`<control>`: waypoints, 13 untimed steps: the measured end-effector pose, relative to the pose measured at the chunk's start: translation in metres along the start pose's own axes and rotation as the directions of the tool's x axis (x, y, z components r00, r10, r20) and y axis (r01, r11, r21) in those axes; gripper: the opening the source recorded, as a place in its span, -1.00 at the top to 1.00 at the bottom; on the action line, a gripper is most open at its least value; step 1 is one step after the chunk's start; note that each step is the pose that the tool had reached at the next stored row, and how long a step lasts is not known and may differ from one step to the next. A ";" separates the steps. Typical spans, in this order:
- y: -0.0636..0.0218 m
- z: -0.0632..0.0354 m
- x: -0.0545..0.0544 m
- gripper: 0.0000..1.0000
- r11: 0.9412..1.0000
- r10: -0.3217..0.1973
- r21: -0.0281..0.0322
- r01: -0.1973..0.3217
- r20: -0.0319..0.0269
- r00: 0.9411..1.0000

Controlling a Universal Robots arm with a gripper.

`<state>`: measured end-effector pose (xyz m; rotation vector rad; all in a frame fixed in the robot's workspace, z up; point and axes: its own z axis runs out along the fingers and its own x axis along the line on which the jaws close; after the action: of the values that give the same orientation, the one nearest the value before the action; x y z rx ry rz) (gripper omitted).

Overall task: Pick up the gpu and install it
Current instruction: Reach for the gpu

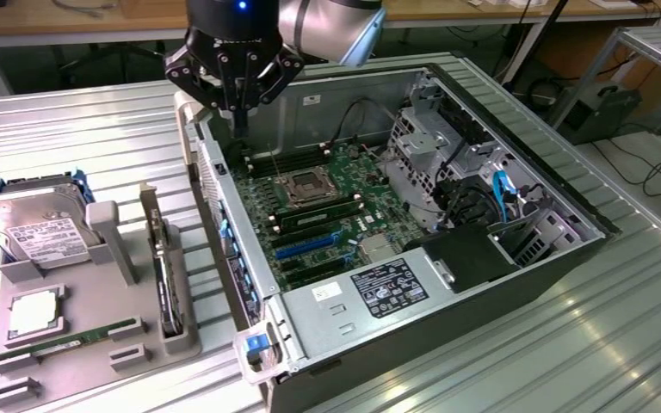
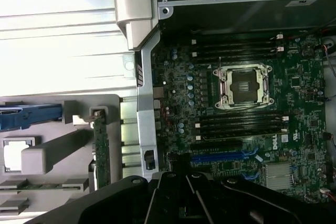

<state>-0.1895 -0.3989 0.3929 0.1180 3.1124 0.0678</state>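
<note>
- Tally on the grey holder [image 1: 83,297]: one gpu [image 1: 165,284], one hard drive [image 1: 38,232], one processor chip [image 1: 34,314], one memory stick [image 1: 69,338].
- Gpu standing on edge in the holder's slot nearest the computer case [image 1: 423,344], silvery bracket at the far end; untouched, well apart from the end effector [image 1: 240,129].
- One end effector, fingers shut against each other, hanging above the case's wall on the exterior view's left, toward the back corner.
- Inside the open case: one motherboard [image 1: 319,215], one bare processor socket [image 2: 244,85], two banks of memory slots [image 2: 236,124] flanking it, two blue card slots [image 2: 220,157].
- Cables [image 1: 460,202] and one metal drive cage [image 1: 416,142] crowding the case's side on the exterior view's right; blue slots open from above.
- Holder just beside that case wall, thin strip of ribbed surface [image 1: 101,129] between; wide bare stretches of surface beyond the holder and on the exterior view's right of the case.
</note>
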 end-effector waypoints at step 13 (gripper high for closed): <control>-0.0005 0.0000 0.007 0.79 1.000 0.000 0.000 0.000 0.000 1.000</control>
<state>-0.1965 -0.3989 0.3927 0.1180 3.1124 0.0677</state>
